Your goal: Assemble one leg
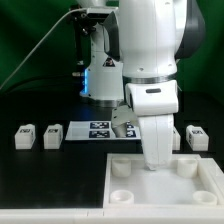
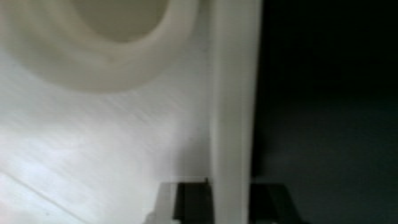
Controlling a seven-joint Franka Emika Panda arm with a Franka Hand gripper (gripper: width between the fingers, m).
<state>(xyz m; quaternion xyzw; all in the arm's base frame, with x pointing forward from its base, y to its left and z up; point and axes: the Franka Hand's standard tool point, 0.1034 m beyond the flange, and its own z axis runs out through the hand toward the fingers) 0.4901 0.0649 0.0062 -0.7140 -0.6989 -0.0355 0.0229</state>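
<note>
Low and right of centre in the exterior view, the fingers [image 2: 187, 205] reach down to the far rim [image 2: 231, 90] of the tray [image 1: 165, 198]. The wrist view shows one finger on each side of that rim, but I cannot tell whether they press on it. They carry no leg.

From where I stand the job looks hardly begun. The sockets [image 1: 120, 170] I can see are bare, and every leg in sight stands loose on the counter [image 1: 50, 190]. One leg [image 1: 25, 136] and a second leg [image 1: 52, 133] sit side by side at the exterior view's left. A third leg [image 1: 196, 135] sits at its right, near the arm. Picking one, carrying it over and seating it all remain.

The marker board [image 1: 95, 130] lies just behind the tray's corner. The tray fills the lower right and runs off the frame, and the lower left is open counter. I judge the fingers must rise clear of the rim before swinging anywhere.
</note>
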